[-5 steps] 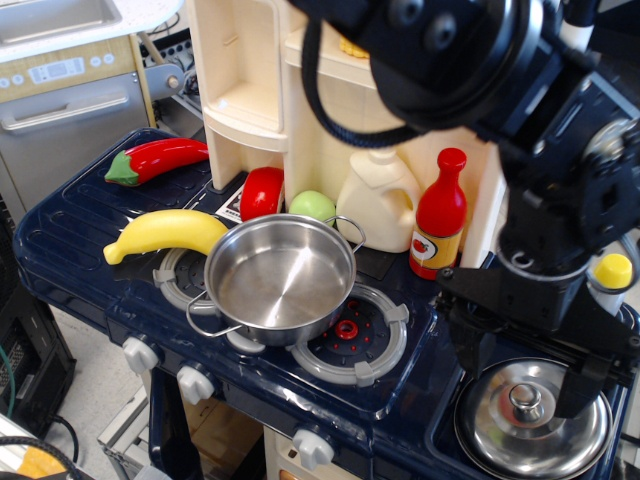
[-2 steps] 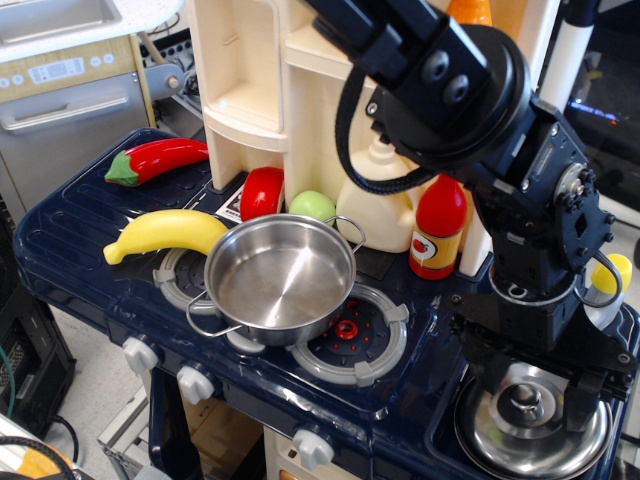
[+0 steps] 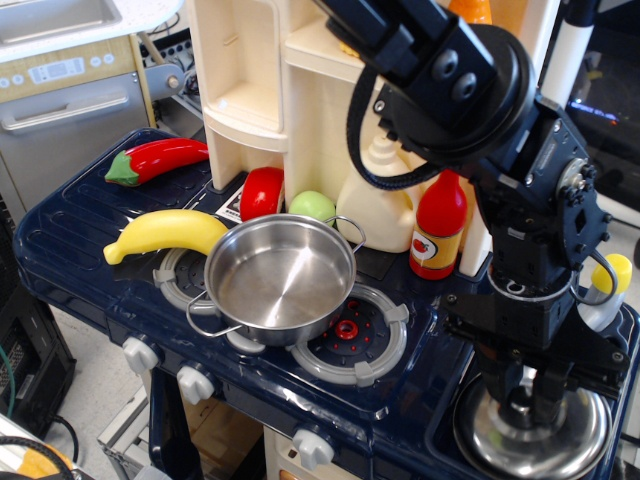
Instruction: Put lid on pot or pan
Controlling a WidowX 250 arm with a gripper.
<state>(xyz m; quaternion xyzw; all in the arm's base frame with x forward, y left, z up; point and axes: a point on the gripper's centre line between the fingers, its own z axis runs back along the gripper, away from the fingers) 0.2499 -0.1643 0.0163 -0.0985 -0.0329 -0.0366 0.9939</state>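
The shiny steel pot (image 3: 280, 275) stands open on the left burner of the dark blue toy stove (image 3: 70, 250), with its two wire loop handles at front left and back right. The round steel lid (image 3: 480, 432) lies in the sink recess at the front right. My gripper (image 3: 530, 398) points straight down on the lid's centre. Its fingers are drawn together around the knob, which they hide. The lid still rests in the recess, about one pot width to the right of the pot.
A banana (image 3: 165, 232) lies left of the pot and a red pepper (image 3: 160, 157) behind it. A red round toy (image 3: 262, 192), a green apple (image 3: 312, 207), a cream jug (image 3: 375, 205) and a ketchup bottle (image 3: 440, 225) stand behind the pot. A yellow-capped bottle (image 3: 610, 285) stands at the right.
My gripper has come down onto the lid and its fingers, wide apart before, have closed in on the knob. The pot and the lid have not moved.
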